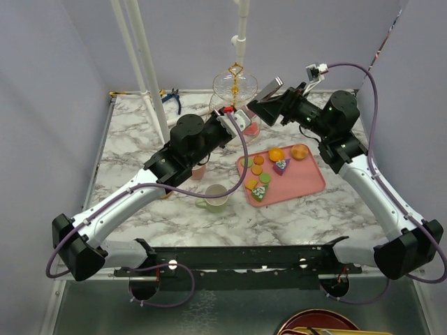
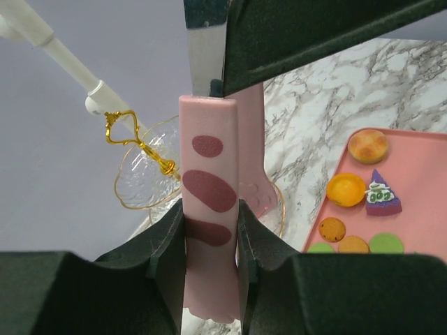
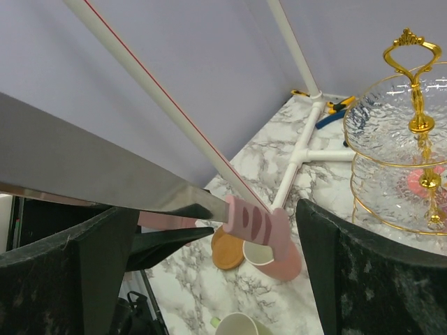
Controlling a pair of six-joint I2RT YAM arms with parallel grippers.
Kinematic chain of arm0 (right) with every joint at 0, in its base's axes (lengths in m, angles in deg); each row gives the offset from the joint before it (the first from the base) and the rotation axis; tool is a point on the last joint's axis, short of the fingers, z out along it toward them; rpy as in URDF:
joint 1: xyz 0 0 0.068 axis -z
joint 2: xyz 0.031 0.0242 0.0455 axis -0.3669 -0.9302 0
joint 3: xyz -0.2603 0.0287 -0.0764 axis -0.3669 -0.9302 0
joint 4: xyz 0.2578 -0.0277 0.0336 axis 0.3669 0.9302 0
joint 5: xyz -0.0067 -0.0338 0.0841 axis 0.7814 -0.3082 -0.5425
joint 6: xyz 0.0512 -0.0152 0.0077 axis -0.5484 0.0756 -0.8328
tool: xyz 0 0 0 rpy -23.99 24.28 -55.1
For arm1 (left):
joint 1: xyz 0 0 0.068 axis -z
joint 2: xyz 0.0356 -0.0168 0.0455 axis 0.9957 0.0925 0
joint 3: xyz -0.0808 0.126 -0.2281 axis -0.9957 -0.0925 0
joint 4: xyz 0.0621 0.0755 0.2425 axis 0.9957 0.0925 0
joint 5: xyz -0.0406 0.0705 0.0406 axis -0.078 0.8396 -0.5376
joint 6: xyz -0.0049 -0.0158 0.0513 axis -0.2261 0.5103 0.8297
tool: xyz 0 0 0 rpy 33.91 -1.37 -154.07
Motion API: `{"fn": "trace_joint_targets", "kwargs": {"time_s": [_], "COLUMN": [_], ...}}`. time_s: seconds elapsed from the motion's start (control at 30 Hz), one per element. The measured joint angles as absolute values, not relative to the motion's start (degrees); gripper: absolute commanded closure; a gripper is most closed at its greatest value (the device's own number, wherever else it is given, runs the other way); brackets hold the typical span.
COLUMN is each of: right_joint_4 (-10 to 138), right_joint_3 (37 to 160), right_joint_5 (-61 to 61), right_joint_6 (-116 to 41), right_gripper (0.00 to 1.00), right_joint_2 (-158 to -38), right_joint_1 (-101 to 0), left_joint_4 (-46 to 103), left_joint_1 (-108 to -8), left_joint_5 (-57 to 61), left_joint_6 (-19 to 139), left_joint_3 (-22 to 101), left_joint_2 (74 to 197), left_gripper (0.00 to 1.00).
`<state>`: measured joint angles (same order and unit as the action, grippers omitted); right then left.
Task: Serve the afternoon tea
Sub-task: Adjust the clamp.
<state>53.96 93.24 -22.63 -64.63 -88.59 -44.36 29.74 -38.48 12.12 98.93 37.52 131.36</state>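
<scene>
Rippled clear glass stand [image 3: 384, 118] with shiny gold metal stem [image 3: 420, 105]; marble-patterned table [image 1: 133, 132]; smooth matt tray [image 1: 307, 183]; polished steel blade [image 3: 91, 164] on smooth pink plastic handle [image 2: 209, 174]

No words, numbers or brand marks can be read anywhere. The pink handle [image 2: 209, 150] gripped by the left hand [image 2: 209, 222] bears only dark blotches, no letters.

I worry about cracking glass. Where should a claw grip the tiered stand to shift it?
Likely the gold loop atop the stand, from straight above: it stands upright, clear of the glass tiers, and looks slim enough to pinch.
</scene>
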Motion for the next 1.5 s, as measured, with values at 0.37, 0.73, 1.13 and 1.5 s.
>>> {"fn": "trace_joint_targets", "kwargs": {"time_s": [0.37,0.73,1.13,1.5], "right_joint_4": [51.97,60.74,62.38,63.21], "right_joint_3": [93.57,92.08,95.80,98.86], "right_joint_5": [-22.52,-18.70,-17.08,-11.18], "right_joint_6": [-65.30,-60.76,-62.07,-62.92], "right_gripper": [0.00,0.00,0.00,0.00], "right_joint_2": [-90.01,-84.32,-86.47,-89.83], "right_joint_1": [-45.30,-46.56,-48.77,-52.71], "left_joint_4": [29.02,29.05,28.21,27.78], "left_joint_1": [-38.41,-38.11,-38.08,-38.06], "left_joint_5": [15.94,16.23,16.14,16.49], "left_joint_6": [97.86,95.72,95.79,97.08], "left_joint_3": [37.76,38.05,38.05,38.05], "left_joint_2": [132.21,132.47,132.47,132.47], "left_gripper": [1.00,1.00,1.00,1.00]}}
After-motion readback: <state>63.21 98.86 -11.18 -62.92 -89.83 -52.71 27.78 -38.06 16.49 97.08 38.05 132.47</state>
